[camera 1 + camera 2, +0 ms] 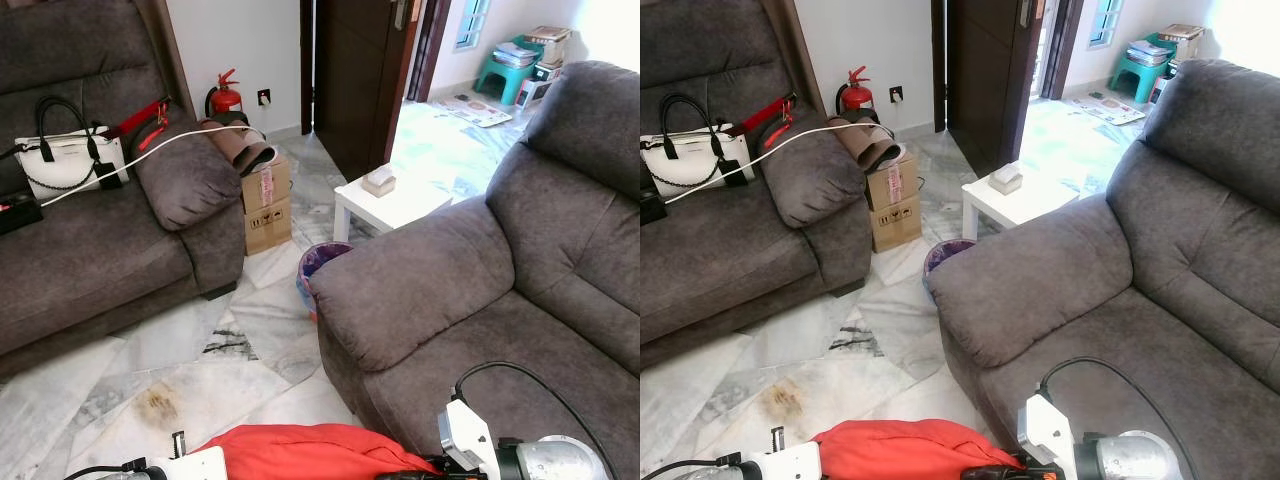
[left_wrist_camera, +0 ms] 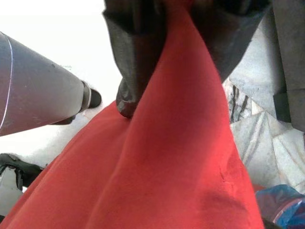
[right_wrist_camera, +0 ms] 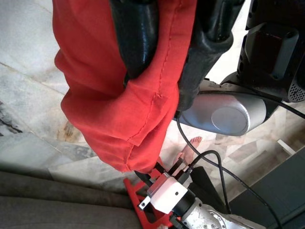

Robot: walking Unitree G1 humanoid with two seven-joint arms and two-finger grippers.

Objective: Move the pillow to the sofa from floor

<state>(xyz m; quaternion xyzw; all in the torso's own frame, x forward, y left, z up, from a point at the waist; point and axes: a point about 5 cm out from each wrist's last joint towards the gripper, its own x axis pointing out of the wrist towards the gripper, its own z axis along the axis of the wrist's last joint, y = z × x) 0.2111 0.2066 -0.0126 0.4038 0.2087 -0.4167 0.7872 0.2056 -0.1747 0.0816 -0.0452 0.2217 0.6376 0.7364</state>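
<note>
Carry step, judged from the frame: the soft red fabric pillow hangs clear of the marble floor, held at both ends. The left end effector pinches a fold of the red cloth between its black fingers; the right end effector likewise clamps a seamed edge. The grey upholstered sofa lies just beside and ahead of the right end effector. The next move probably calls for lifting the pillow over the seat cushion, then parting both pairs of fingers. The brown cardboard box bears markings too small to read.
</note>
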